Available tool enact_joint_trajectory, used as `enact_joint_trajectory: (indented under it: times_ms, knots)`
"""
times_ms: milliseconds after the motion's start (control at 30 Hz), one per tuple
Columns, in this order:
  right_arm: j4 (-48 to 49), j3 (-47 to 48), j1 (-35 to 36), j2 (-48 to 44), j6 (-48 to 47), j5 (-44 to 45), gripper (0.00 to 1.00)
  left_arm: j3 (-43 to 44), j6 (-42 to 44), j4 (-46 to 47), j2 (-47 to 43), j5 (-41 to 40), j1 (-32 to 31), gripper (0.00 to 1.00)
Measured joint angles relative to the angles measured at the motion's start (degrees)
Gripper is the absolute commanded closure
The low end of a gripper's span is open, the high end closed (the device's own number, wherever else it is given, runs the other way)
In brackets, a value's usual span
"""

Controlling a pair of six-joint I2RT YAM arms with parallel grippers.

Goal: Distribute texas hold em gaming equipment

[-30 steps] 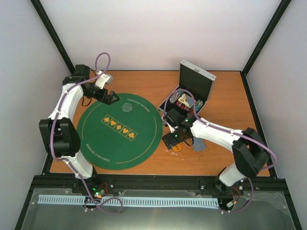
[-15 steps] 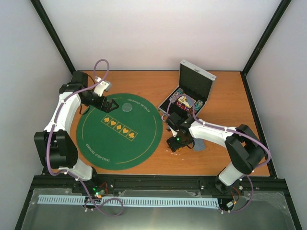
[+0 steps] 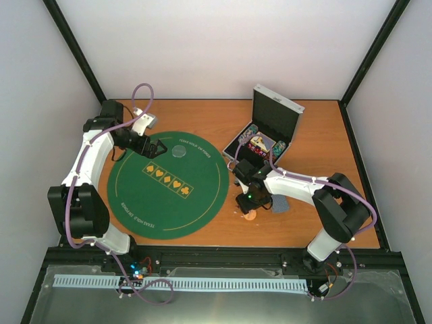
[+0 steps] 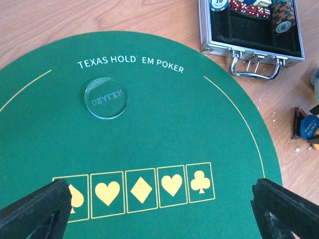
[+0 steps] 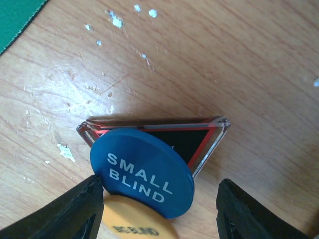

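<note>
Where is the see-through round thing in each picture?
Top external: the clear disc lies on the far part of the green mat.
Left wrist: upper left, on the mat under the white lettering.
Right wrist: not in it.
Shared landmark: the green mat, filling most of the left wrist view and showing only as a top-left corner in the right wrist view.

Left hand point(image 4: 159, 206) spread wide, right hand point(image 5: 159, 206) pointing down, jaws partly apart

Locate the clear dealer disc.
Left wrist view: the clear dealer disc lies left of centre on the green mat, between the printed title and the suit boxes.
</note>
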Motion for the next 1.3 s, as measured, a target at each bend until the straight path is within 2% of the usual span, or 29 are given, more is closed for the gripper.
enact_joint_trajectory:
  times_ms: [133,367,600,733,1067,1300]
  knots:
    - [0.09,0.00,0.02,0.00,0.17,-0.17,0.42,0.00,0.02,0.00,0.00,0.15,0.00,0.00]
    - [-0.26,0.02,0.00,-0.02,0.76,-0.11,0.36,0.00,0.07,-0.02,0.00,0.20,0.00,0.00]
    - [-3.63,0.37,1.36,-2.38,3.72,1.62,0.23,0.00,0.24,-0.04,0.00,0.24,0.00,0.00]
    - [-4.09,-0.98,4.26,-5.62,6.80,0.76,0.20,0.00,0.52,-0.04,-0.04,0.42,0.00,0.00]
    - [-3.98,-3.89,7.10,-4.44,11.50,1.36,0.24,-0.13,0.63,-0.04,-0.35,1.03,0.00,0.00]
    - [-3.39,-3.85,9.46,-1.86,12.63,1.60,0.32,-1.44,0.92,-0.04,-0.74,1.03,0.00,0.00]
